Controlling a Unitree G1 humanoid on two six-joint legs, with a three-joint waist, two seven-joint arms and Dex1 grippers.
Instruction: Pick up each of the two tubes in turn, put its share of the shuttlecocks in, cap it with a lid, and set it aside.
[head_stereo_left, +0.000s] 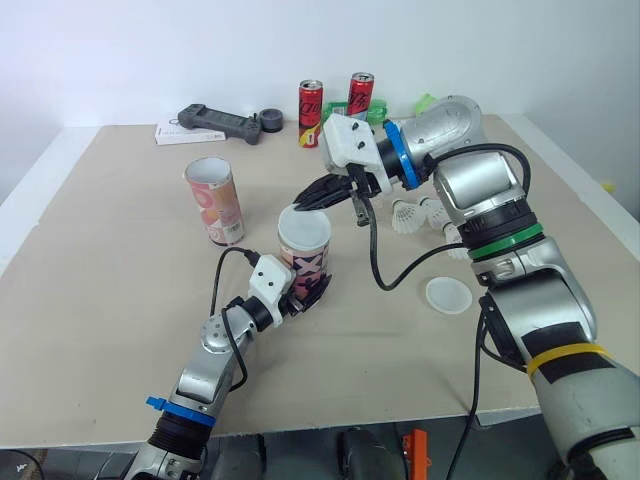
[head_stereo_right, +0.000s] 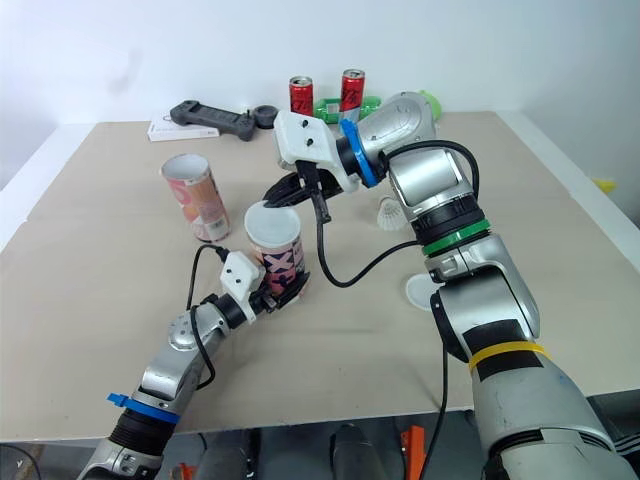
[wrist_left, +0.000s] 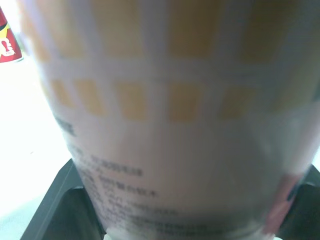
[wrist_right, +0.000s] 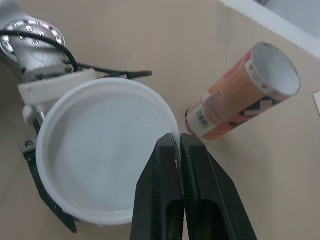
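Lower left of centre, the left gripper (head_stereo_left: 305, 290) was clamped round the base of the printed cardboard tube (head_stereo_left: 304, 245), which stood upright mid-frame. The right gripper (head_stereo_left: 303, 205) sat right at its mouth, pinched narrow on the rim of a round white plastic lid (wrist_right: 105, 150) covering the top. The second tube (head_stereo_left: 215, 200) stood open to the upper left.

The right arm (head_stereo_left: 555, 290) is silver metal. Behind the right gripper (head_stereo_left: 305, 200) come a white housing (head_stereo_left: 350, 145), a blue ring (head_stereo_left: 393, 152), a green ring (head_stereo_left: 505, 240) and yellow tape (head_stereo_left: 565, 355); a black cable (head_stereo_left: 375, 262) runs beside. Behind the left gripper (head_stereo_left: 308, 288) sit a white block (head_stereo_left: 268, 280) and a blue band (head_stereo_left: 185, 412).
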